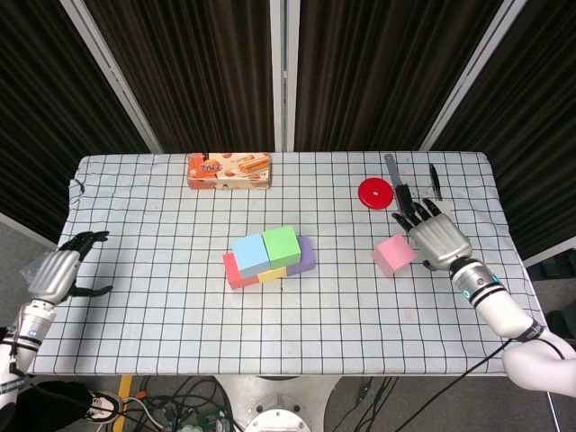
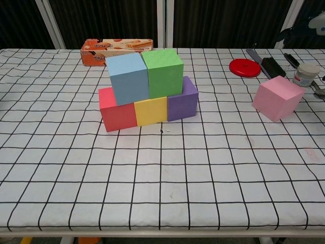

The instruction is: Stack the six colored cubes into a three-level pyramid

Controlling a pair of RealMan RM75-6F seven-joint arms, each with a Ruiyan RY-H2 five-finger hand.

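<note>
- Five cubes are stacked mid-bench: red cube (image 2: 117, 113), yellow cube (image 2: 151, 111) and purple cube (image 2: 183, 99) are set in a row, touching, as the bottom level.
- Blue cube (image 2: 127, 78) and green cube (image 2: 163, 71) are seated side by side on top of that row, touching each other; the blue one sits over the red/yellow joint, the green one over yellow/purple.
- No cube is seen on the third level.
- Pink cube (image 1: 393, 254) is left on the bench (image 2: 167, 193) towards the right edge, well apart from the stack, turned at an angle to the grid lines.
- Right hand (image 1: 438, 239) is seen just beside the pink cube on its right; fingers are spread and nothing is held. Contact with the cube cannot be told from the head view; in the chest view only a sliver is caught at the top right corner.
- Left hand (image 1: 59, 273) is held at the left edge of the bench, fingers apart and loosely curved, nothing gripped.
- Snack box (image 1: 229, 170) is laid along the far edge, left of centre.
- Red disc (image 1: 375, 192) is placed near the far right corner, with dark tools (image 2: 269, 63) and a small jar (image 2: 305, 74) beside it.
</note>
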